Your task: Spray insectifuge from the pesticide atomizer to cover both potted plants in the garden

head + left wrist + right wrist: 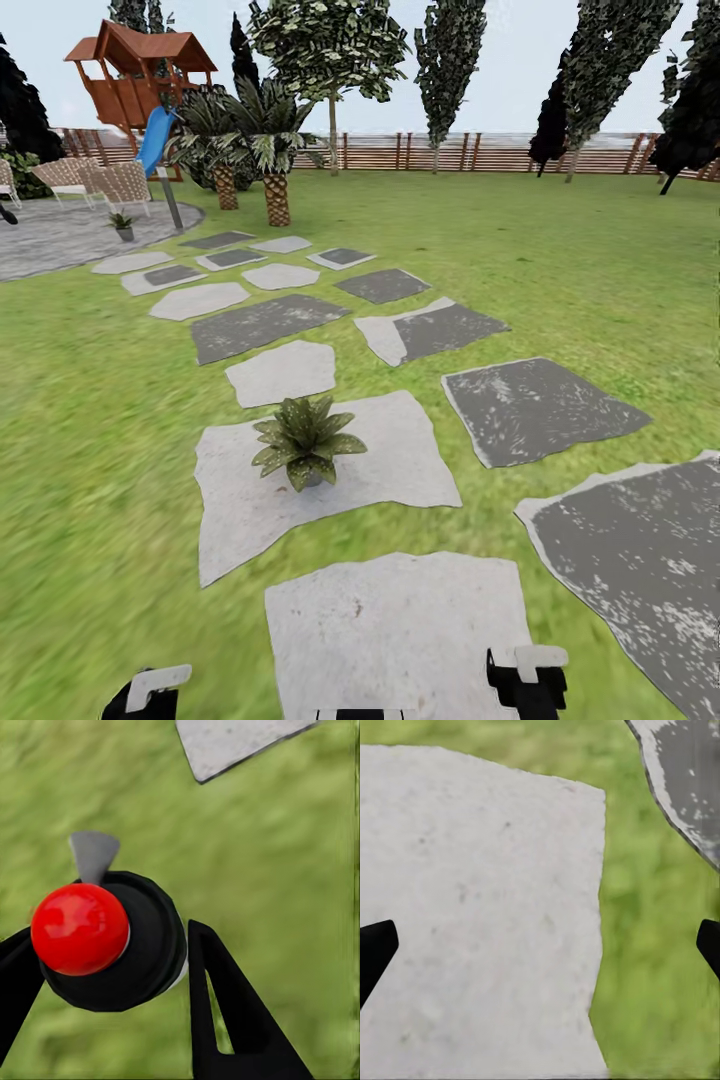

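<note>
Pickup was done: left gripper [112, 967] pinched the pesticide atomizer [112, 941], right gripper [540, 949] spread with nothing in it, and spraying looked still ahead for 1 potted plant [306, 441] just ahead and 1 far plant [122, 224].

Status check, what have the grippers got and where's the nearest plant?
Left gripper shut on atomizer. Right gripper open over pale stone. Potted plant dead ahead; second potted plant by the patio. Nothing in the way.

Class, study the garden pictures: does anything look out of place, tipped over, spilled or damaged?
Nothing stands out. One potted plant sits upright on a pale stepping stone, another upright on the gravel patio. The left gripper holds the pesticide atomizer.
</note>
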Available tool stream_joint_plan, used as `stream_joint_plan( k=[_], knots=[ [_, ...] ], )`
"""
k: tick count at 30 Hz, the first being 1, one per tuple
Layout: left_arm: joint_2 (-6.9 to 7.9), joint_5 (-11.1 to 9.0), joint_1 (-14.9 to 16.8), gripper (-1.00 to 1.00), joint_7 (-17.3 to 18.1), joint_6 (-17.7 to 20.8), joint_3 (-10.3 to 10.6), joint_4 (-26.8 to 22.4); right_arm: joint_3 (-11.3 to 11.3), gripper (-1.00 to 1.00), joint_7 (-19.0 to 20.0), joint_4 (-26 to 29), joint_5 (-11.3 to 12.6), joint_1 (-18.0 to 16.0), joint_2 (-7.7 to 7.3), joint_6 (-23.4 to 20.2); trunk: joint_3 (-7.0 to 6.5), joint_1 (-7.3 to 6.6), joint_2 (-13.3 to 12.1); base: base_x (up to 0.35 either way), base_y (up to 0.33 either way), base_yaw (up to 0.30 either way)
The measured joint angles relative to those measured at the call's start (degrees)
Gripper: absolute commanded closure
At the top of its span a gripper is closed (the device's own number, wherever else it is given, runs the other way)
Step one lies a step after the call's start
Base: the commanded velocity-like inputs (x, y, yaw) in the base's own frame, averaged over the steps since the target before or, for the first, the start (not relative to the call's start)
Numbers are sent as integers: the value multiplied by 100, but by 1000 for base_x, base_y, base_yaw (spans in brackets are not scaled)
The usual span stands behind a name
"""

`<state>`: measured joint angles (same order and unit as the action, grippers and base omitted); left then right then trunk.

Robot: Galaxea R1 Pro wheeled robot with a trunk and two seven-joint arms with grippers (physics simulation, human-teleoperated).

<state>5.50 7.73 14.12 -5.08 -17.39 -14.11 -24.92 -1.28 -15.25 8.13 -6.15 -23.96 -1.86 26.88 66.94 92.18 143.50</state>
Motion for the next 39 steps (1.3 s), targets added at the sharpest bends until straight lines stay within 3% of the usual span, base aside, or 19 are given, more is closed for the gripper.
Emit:
stream_joint_plan(
  k=[2,5,8,24,28,33,39],
  knots=[
    [-70,12,-1,100,-1,-6,7,80,143,-100,-1,-14,-1,0,2,-7,0,1,-1,162,-247,0],
    [-100,57,0,100,1,-10,86,161,175,-100,3,-23,-7,0,2,-9,0,0,-1,165,-258,0],
    [-112,129,0,100,-6,-8,207,179,181,-100,7,-26,-10,0,0,-9,0,0,-1,165,-268,0],
    [-114,150,0,100,27,-15,245,250,177,-100,-7,-51,-27,16,-6,-1,0,1,-1,172,-286,0],
    [-110,150,1,100,23,-22,349,401,177,-100,-3,-50,-28,24,-18,11,0,0,-1,176,-288,0],
    [-108,149,1,100,15,-25,390,423,182,-100,-14,-53,-20,26,-70,315,0,0,-1,177,-288,0],
    [-103,141,1,100,6,-25,392,424,174,-100,10,-265,-26,26,-12,395,0,0,-1,196,-284,0]
  ],
)
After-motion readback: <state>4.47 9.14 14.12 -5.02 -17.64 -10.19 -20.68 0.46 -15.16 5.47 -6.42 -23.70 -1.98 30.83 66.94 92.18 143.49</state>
